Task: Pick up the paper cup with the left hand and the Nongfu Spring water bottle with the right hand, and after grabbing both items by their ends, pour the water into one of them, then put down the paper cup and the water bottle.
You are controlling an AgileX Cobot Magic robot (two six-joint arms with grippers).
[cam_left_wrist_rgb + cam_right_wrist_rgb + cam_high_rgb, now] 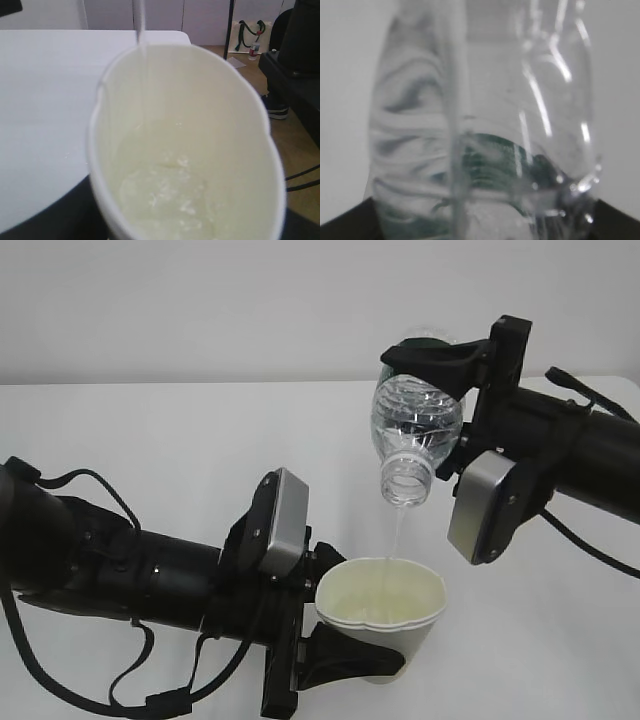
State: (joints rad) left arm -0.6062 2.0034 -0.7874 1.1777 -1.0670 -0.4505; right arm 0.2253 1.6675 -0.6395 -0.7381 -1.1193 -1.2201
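Cup: paper cup [381, 615] is thin-walled and soft, rim already dented; I hold it low by its base, gently.
Bottle: Nongfu Spring water bottle [417, 415], light, ribbed, crushable, clamped near its bottom end, mouth down above the cup.
Water: thin stream [397, 533] falling into the cup.
Left hand [335, 660]: fingers closed round the cup, arm level.
Right hand [445, 365]: fingers gripping the bottle, wrist tipped.

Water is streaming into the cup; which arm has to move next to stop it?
Right. Its gripper holds the upturned bottle above the paper cup; tilting it back would likely end the pour.
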